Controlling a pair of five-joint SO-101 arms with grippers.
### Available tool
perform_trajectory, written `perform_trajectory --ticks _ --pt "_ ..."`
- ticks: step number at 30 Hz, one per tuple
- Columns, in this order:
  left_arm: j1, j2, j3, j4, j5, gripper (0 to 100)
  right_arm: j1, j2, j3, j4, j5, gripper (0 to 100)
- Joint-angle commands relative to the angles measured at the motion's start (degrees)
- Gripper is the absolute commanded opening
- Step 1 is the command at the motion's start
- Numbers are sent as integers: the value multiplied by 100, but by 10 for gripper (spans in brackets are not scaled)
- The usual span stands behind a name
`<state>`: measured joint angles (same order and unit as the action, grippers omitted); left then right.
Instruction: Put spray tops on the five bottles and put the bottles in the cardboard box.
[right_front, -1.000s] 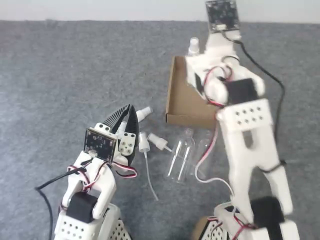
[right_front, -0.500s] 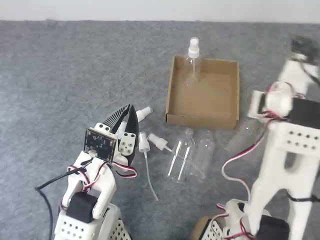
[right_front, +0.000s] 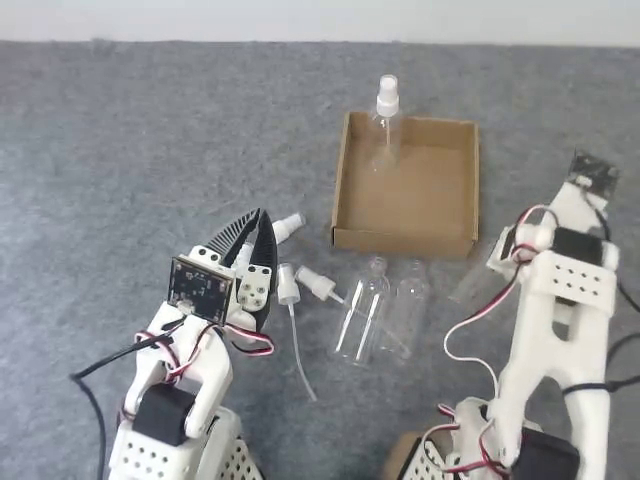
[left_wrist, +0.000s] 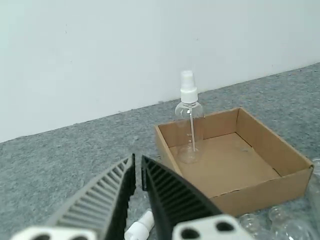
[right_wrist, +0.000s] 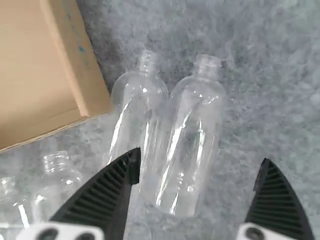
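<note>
A clear bottle with a white spray top (right_front: 386, 122) (left_wrist: 189, 117) stands upright in the far corner of the cardboard box (right_front: 440, 200) (left_wrist: 260, 187). Two uncapped bottles (right_front: 358, 315) (right_front: 406, 300) lie in front of the box. Beside the box's right corner lie two more uncapped bottles (right_wrist: 137, 102) (right_wrist: 192, 135). My right gripper (right_wrist: 200, 160) hangs open over this pair. Four loose spray tops (right_front: 288, 224) (right_front: 288, 287) (right_front: 320, 285) lie near my left gripper (right_front: 256, 218) (left_wrist: 138, 162), which is shut and holds nothing.
Grey carpet (right_front: 130, 150) covers the table, with free room to the left and behind the box. My right arm (right_front: 560, 280) stands at the right side. A white wall (left_wrist: 150, 45) rises behind the table.
My right arm has swung back from over the box to the right side, leaving the capped bottle upright in the box. The left arm has not moved.
</note>
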<state>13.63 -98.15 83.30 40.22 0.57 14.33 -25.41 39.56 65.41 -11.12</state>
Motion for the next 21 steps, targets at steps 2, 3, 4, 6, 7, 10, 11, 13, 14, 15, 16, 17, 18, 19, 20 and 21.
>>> perform_trajectory --ticks 2,3,4,6,7,10,11,13,14,15,16,17,18,19,20,21 --pt "-53 -70 -57 -193 -9 12 92 -233 413 -673 -62 310" --pt "-53 -70 -57 -193 -18 12 92 -233 536 -813 -62 310" --pt "-53 -70 -57 -193 -18 12 92 -233 642 -954 -62 310" --pt "-53 -70 -57 -193 -18 12 92 -233 870 -1218 -53 310" --pt "-53 -70 -57 -193 -18 12 92 -233 976 -1323 -53 310" --pt "-53 -70 -57 -193 -18 12 92 -233 1196 -1508 -35 310" --pt "-53 -70 -57 -193 -18 12 101 -233 1240 -1534 -35 309" --pt "-53 -70 -57 -193 -18 12 163 -233 1301 -1525 -35 286" --pt "-53 -70 -57 -193 -18 12 233 -233 1319 -1534 -26 266" --pt "-53 -70 -57 -193 -18 12 321 -233 1319 -1534 -26 245" --pt "-53 -70 -57 -193 -18 12 444 -233 1327 -1534 9 227" --pt "-53 -70 -57 -193 -18 12 567 -233 1345 -1534 114 211" --pt "-53 -70 -66 -193 -18 12 690 -233 1345 -1534 246 199" --pt "-53 -53 -110 -193 -9 12 796 -233 1345 -1534 352 191" --pt "-53 -35 -171 -176 0 12 910 -233 1345 -1534 431 181" --pt "-62 -26 -215 -167 0 12 998 -233 1354 -1525 510 176"
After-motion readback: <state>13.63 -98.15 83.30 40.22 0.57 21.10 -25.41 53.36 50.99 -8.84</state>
